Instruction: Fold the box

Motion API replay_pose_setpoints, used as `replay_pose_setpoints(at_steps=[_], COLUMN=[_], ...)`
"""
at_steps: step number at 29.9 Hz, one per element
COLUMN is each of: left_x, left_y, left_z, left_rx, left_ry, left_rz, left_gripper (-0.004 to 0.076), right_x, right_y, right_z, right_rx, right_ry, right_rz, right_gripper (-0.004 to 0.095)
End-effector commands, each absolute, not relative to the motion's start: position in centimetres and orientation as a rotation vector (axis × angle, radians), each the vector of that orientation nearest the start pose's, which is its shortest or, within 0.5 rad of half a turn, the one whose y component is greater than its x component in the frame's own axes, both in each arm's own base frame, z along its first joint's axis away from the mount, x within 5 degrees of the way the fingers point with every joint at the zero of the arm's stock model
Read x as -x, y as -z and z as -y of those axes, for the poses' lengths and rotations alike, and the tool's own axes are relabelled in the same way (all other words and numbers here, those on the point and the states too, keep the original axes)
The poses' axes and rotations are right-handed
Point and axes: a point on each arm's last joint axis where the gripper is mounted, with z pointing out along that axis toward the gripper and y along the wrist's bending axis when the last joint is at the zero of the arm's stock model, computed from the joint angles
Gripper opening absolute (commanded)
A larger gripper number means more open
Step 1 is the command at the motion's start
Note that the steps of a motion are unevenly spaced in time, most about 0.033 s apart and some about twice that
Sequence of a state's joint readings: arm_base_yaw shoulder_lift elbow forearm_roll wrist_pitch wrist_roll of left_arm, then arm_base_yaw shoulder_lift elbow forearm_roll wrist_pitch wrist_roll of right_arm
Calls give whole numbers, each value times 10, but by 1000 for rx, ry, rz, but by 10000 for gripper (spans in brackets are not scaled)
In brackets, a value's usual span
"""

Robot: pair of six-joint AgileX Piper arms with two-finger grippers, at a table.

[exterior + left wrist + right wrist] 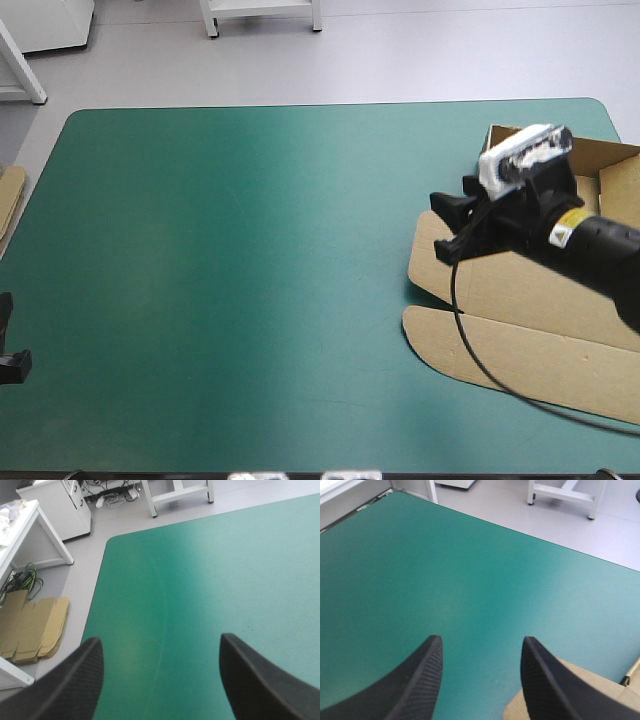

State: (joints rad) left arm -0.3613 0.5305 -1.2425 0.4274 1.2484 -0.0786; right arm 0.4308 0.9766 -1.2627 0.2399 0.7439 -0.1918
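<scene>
Presently we see the brown box point(520, 330) lying at the worktop point(250, 260)'s right edge, its near flaps spread flat. Our right claw point(445, 228) hangs over its left end, fingers apart; our left claw point(160, 642) stands wide over bare teal-green cover point(200, 570).

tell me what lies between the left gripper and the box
Nothing: bare teal-green cover, as the high view shows, from the left gripper to the box.
</scene>
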Motion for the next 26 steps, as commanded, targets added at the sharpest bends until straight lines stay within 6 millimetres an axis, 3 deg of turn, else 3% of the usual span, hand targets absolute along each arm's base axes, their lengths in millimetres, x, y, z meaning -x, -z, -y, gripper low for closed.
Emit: replay_pose_setpoints(at_steps=[1, 7, 16, 26], left_x=[-24, -18, -35, -46], left_y=[-452, -429, -369, -312], left_z=[-31, -25, -5, 13], left_rx=[-128, -177, -261, -289], left_ry=[-209, -102, 44, 225], left_rz=[-1960, -1857, -1855, -1896], left_gripper=[475, 475, 475, 475], right_x=[-134, -105, -75, -50], right_y=[-455, -407, -380, -324], right_z=[-88, -72, -30, -13], right_rx=[521, 570, 568, 505], right_ry=[-464, -414, -108, -164], right_rz=[-1720, -1763, -1721, -1816], right_gripper=[443, 312, 279, 279])
